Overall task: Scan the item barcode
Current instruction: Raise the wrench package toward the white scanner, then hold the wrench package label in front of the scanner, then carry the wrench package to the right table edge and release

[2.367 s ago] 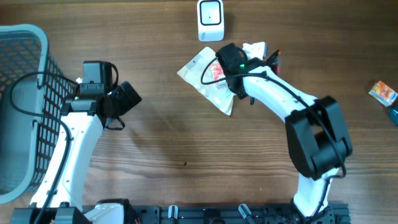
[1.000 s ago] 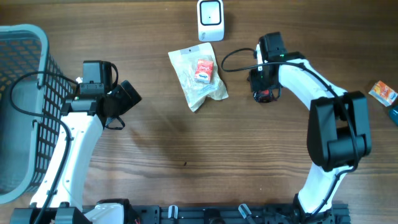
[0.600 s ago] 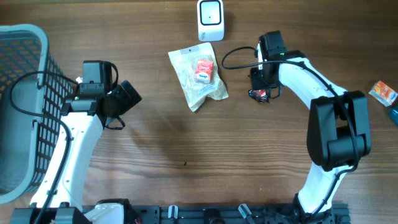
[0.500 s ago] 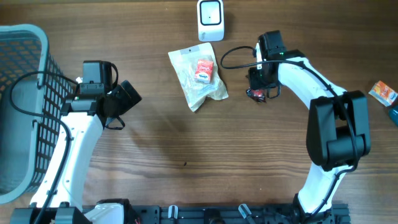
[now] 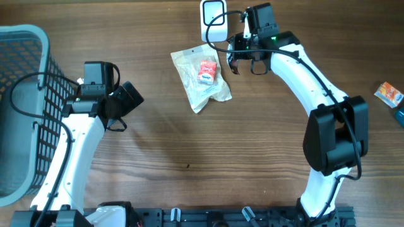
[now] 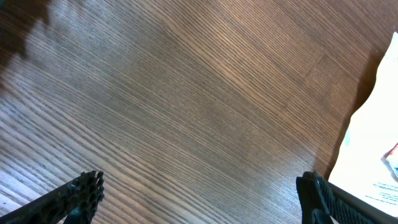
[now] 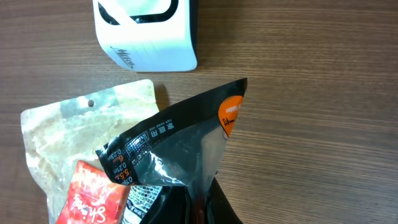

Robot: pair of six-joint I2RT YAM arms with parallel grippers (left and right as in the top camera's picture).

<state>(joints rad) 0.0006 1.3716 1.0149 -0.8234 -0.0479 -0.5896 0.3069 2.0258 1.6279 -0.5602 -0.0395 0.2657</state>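
Far edge of the wooden bench (image 5: 189, 145): right claw (image 7: 194, 206) pressed together on the lower edge of a black packet (image 7: 177, 155), with an orange spot at its upper corner and a printed label facing the wrist camera. Packet held tilted just below the white scanner (image 7: 146, 34), near it but not touching. Beside the packet and partly hidden behind it, flat on the wood, a clear pouch (image 5: 201, 82) with a red-and-white label and a hang hole at its top. Seen from overhead, right arm (image 5: 303, 75) stretched toward the scanner, claw just to its right. On the other side, left claw (image 6: 199, 190) spread wide and empty, hovering above bare wood, with a corner of the pouch at the right edge of its wrist view. At the far left, a grey mesh basket (image 5: 39, 38). At the far right edge, a small orange packet (image 5: 387, 93), right beside a dark teal object.
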